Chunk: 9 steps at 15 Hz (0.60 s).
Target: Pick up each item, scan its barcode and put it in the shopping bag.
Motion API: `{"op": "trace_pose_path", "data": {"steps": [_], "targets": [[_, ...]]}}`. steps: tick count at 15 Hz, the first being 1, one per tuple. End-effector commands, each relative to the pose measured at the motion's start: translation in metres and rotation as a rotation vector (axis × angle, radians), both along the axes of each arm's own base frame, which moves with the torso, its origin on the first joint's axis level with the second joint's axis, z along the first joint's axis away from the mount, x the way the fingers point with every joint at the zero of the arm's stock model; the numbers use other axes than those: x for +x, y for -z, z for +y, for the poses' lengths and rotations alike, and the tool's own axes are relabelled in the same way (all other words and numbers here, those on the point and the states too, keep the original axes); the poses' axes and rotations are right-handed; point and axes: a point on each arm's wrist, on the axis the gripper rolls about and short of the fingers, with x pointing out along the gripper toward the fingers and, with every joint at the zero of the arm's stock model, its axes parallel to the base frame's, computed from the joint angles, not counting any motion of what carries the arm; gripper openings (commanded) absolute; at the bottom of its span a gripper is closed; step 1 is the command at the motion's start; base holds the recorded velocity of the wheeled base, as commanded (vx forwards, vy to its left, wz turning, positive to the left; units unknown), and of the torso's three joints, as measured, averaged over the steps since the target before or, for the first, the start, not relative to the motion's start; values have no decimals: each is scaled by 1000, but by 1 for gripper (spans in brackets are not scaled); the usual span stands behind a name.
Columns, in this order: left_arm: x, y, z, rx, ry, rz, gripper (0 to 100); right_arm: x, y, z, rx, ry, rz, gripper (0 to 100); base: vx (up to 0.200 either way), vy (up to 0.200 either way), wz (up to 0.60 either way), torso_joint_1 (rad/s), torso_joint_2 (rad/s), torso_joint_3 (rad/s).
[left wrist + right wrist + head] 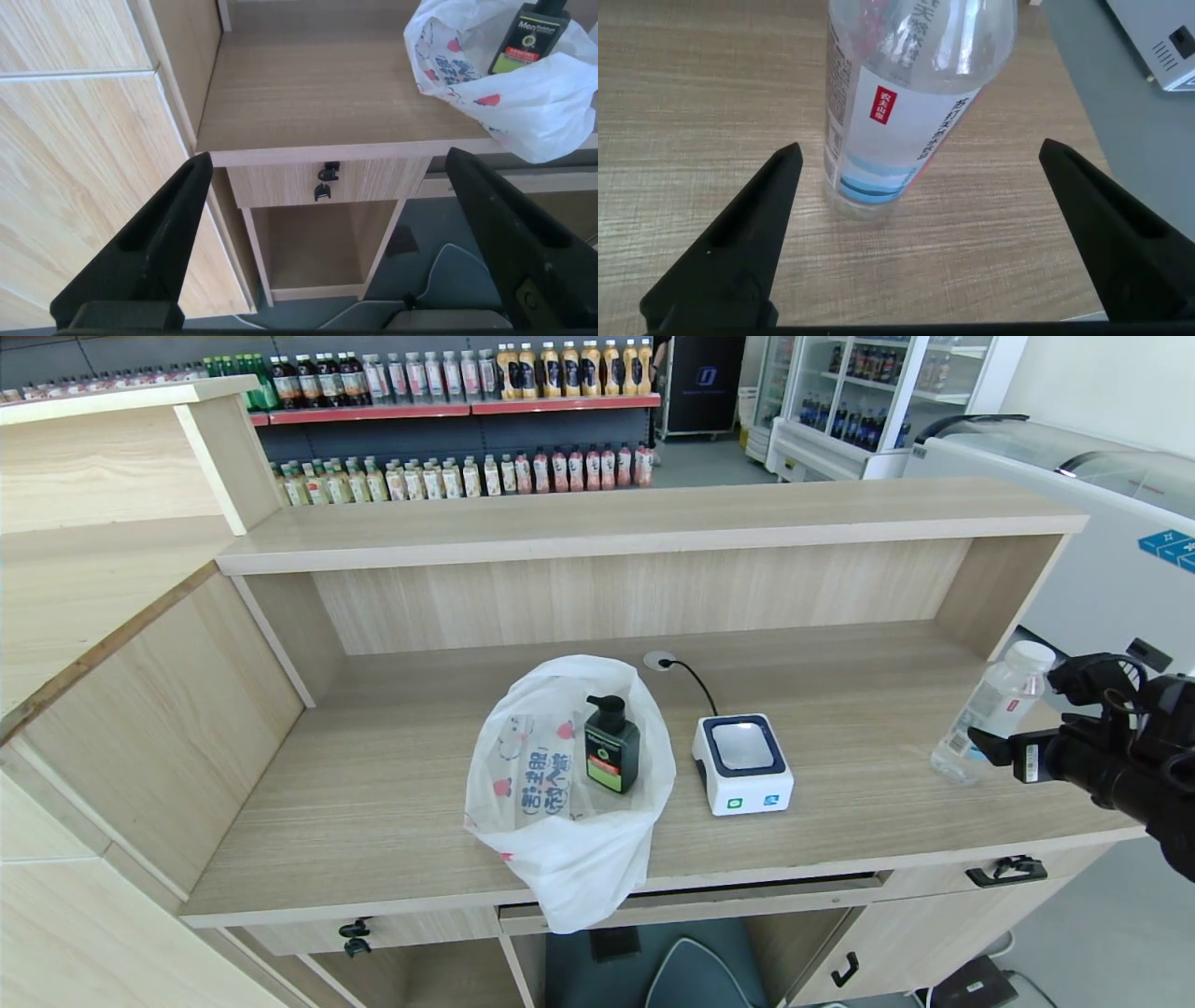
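Step in hand: picking up the water bottle (990,714), as I read it; 1 item, a dark pump bottle (611,747), already stands inside the shopping bag (560,859).
Water bottle: clear with a white cap, standing on the counter (373,784) near its right end, well apart from the bag.
Right claw (920,147): wide open and gripping nothing, level with the bottle; the bottle's lower part sits between the 2 fingers, touching neither.
Left claw (327,157): open and empty, low in front of the counter's left end, facing the drawer handle (326,182) under the top.
Scanner (742,765): white box with a dark-framed window facing up, between the bag and the water bottle, just beside the bag.
Bag: mouth open upward, its front part hanging over the front edge.
Next move calls for: closing the right claw squarely on the bottle's body, since a clear, round bottle could slip or tip if caught off-centre. Then lift it and turn the label's barcode to the scanner window before carrying it over to the bag mouth.
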Motion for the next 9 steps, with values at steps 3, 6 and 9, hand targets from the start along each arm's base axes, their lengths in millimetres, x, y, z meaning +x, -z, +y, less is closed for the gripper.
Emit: {"op": "trace_pose_path", "data": {"steps": [3,6,9], "targets": [[0,0,0,0,-1,-1,100,10,5,2,10,-18,5,100,0,0,0,0,0,0],[0,0,0,0,-1,-1,100,19,4,6,8,-36,-12,100,0,0,0,0,0,0],[0,0,0,0,-1,-1,100,28,5,10,7,-56,-21,100,0,0,0,0,0,0]]}}
